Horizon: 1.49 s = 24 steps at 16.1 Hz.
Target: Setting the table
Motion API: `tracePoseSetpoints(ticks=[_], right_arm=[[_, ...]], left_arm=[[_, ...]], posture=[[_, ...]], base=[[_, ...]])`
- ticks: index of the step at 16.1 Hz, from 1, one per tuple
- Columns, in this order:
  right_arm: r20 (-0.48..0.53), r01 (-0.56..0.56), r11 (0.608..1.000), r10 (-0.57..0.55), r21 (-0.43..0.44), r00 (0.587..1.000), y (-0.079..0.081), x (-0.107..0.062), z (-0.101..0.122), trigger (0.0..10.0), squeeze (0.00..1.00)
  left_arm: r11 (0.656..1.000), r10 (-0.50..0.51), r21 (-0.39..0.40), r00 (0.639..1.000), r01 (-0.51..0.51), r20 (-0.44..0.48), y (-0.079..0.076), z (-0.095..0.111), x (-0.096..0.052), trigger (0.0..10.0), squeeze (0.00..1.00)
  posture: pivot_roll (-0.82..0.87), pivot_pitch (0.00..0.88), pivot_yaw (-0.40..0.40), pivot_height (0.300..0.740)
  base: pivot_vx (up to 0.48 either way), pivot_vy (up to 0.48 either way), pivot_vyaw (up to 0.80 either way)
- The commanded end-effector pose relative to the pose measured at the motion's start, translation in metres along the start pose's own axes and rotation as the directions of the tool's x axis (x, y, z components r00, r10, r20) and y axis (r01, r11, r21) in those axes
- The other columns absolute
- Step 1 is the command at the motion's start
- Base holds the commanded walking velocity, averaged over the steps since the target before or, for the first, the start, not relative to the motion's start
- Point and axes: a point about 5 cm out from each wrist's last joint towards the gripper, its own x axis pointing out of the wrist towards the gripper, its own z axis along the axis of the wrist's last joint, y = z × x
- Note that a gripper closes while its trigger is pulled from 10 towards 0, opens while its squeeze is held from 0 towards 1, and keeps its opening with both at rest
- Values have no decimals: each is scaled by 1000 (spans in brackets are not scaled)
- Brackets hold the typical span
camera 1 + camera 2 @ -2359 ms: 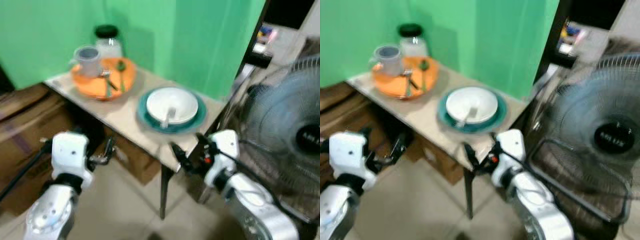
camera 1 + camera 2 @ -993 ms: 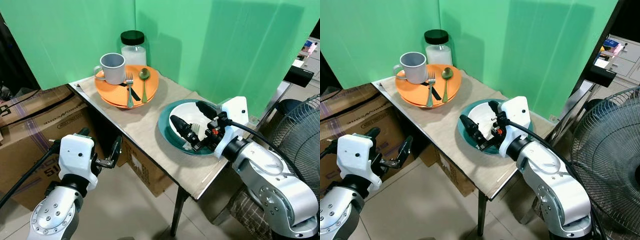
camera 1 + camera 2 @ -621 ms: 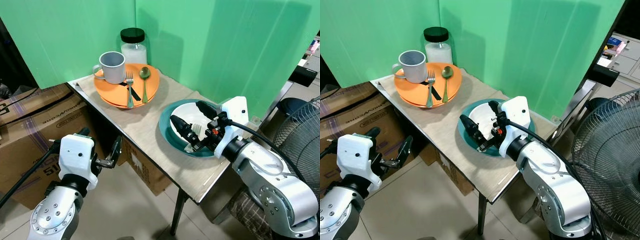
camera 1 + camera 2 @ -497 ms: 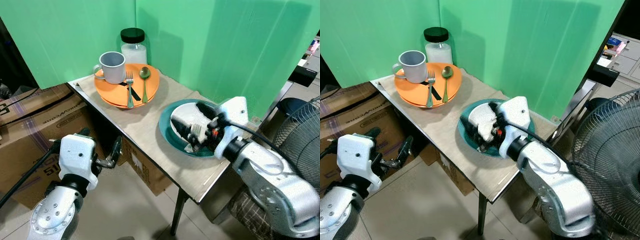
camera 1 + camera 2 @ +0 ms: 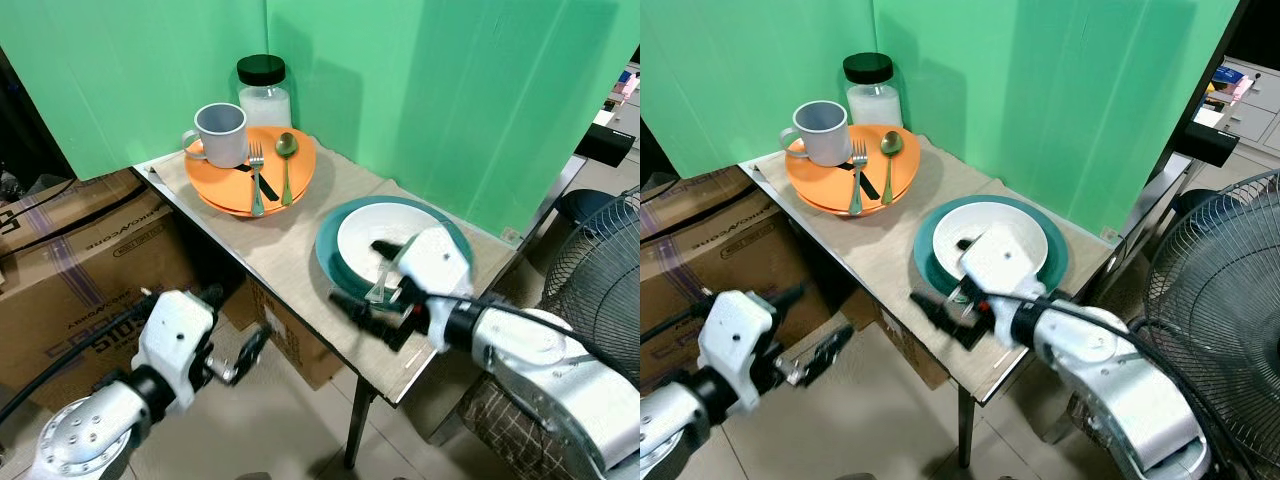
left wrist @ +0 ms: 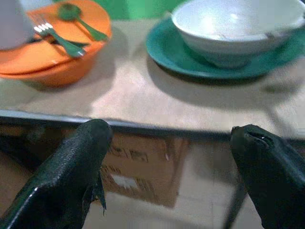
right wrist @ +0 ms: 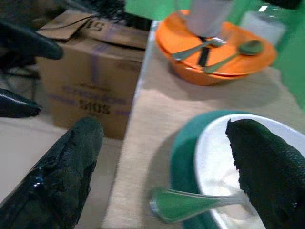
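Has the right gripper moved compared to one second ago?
Yes. The right gripper was over the white bowl; now it is at the bowl's near rim.

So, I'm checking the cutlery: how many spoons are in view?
1. A green spoon lies on the orange plate beside the fork; another fork rests against the white bowl's near rim.

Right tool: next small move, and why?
Probably ease the right tool forward and close on the green-handled utensil. Its fingers stand open on either side of the handle, which lies ungripped across the white bowl rim onto the teal plate.
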Motion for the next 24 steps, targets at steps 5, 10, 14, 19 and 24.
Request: tracePoseSetpoints(ticks=[5, 10, 14, 19, 24], right_arm=[[-15, 108, 991, -109, -76, 994, -6, 8, 2, 10000, 0], [-132, 223, 972, -232, -78, 964, -27, 0, -16, 10000, 0], [-166, 262, 958, -280, -119, 946, -38, -11, -22, 10000, 0], [-101, 386, 908, -405, -163, 909, -66, -21, -6, 10000, 0], [-199, 327, 945, -319, 12, 927, -54, -6, -2, 10000, 0]], left_arm=[[999, -54, -4, 998, 54, -17, -3, 0, -5, 10000, 0], [997, -73, -6, 997, 73, -16, -7, 0, -5, 10000, 0], [996, -84, 0, 996, 84, -12, -6, 1, -3, 10000, 0], [997, -81, 12, 997, 81, -1, -4, 2, 0, 10000, 0], [995, -97, 10, 995, 97, 8, -7, 2, 3, 10000, 0]], posture=[[100, 0, 38, 740], [100, 0, 40, 740], [88, 0, 51, 740], [84, 0, 50, 740], [79, 0, 40, 740]], base=[[0, 0, 0], [0, 0, 0], [0, 0, 0], [0, 0, 0], [0, 0, 0]])
